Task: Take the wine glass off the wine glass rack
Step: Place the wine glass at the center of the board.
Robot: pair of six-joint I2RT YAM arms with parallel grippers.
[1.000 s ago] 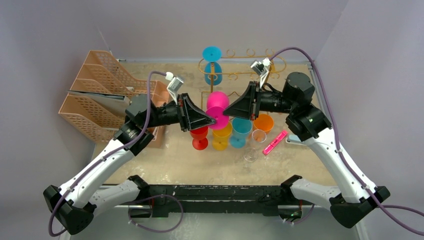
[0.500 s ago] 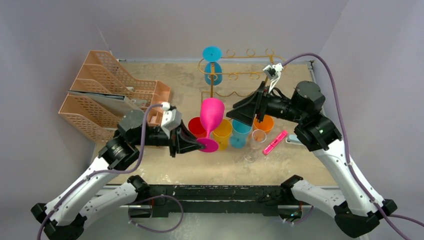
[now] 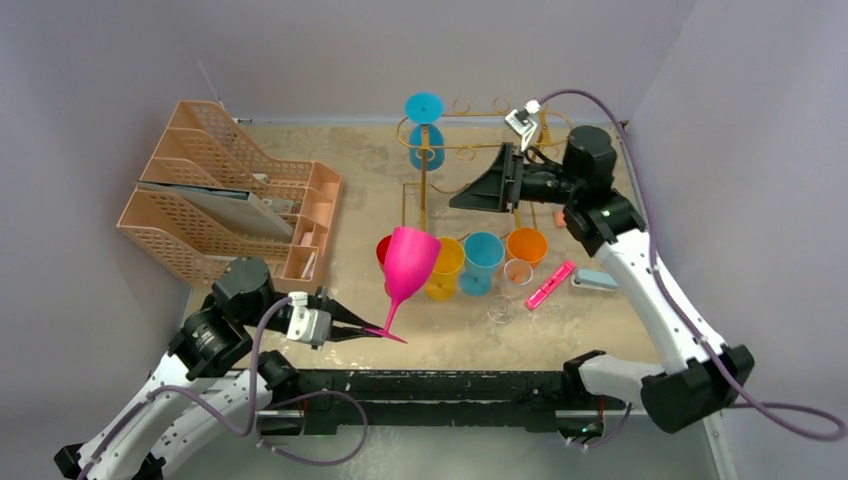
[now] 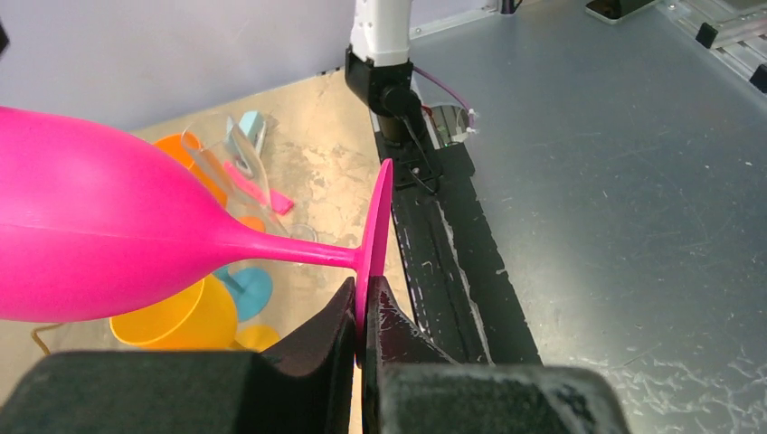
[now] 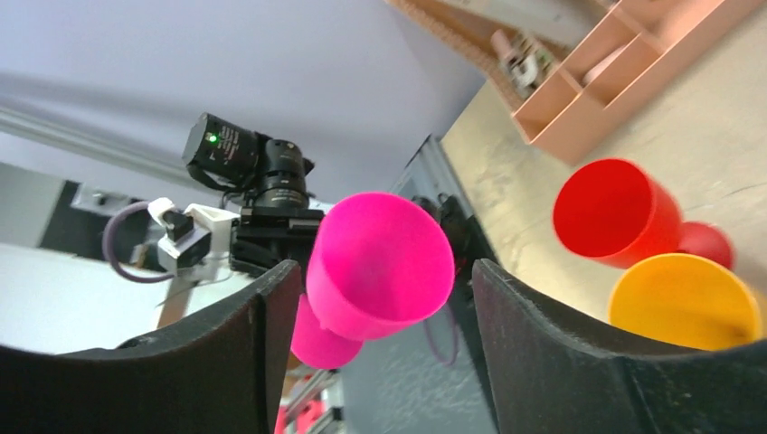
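A pink wine glass (image 3: 408, 262) hangs tilted over the table's front left, its bowl up and its foot (image 3: 386, 333) low. My left gripper (image 3: 374, 331) is shut on the rim of that foot (image 4: 375, 226), and the bowl (image 4: 90, 235) leans away toward the back. The gold wire wine glass rack (image 3: 470, 152) stands at the back, with a blue glass (image 3: 425, 130) hanging from it. My right gripper (image 3: 453, 203) is open beside the rack and holds nothing. In its wrist view the pink glass (image 5: 380, 262) shows far off between its fingers (image 5: 262, 344).
Peach mesh file trays (image 3: 230, 200) stand at the back left. Red (image 3: 385, 250), yellow (image 3: 445, 268), blue (image 3: 482, 255), orange (image 3: 527, 246) and clear (image 3: 516, 275) glasses stand mid-table. A pink marker (image 3: 550, 284) lies to their right. The black base rail (image 3: 430, 385) runs along the near edge.
My right gripper has opened, let go of the pink glass and drawn back toward the rack. My left arm has carried the glass away from the rack toward the near left edge.
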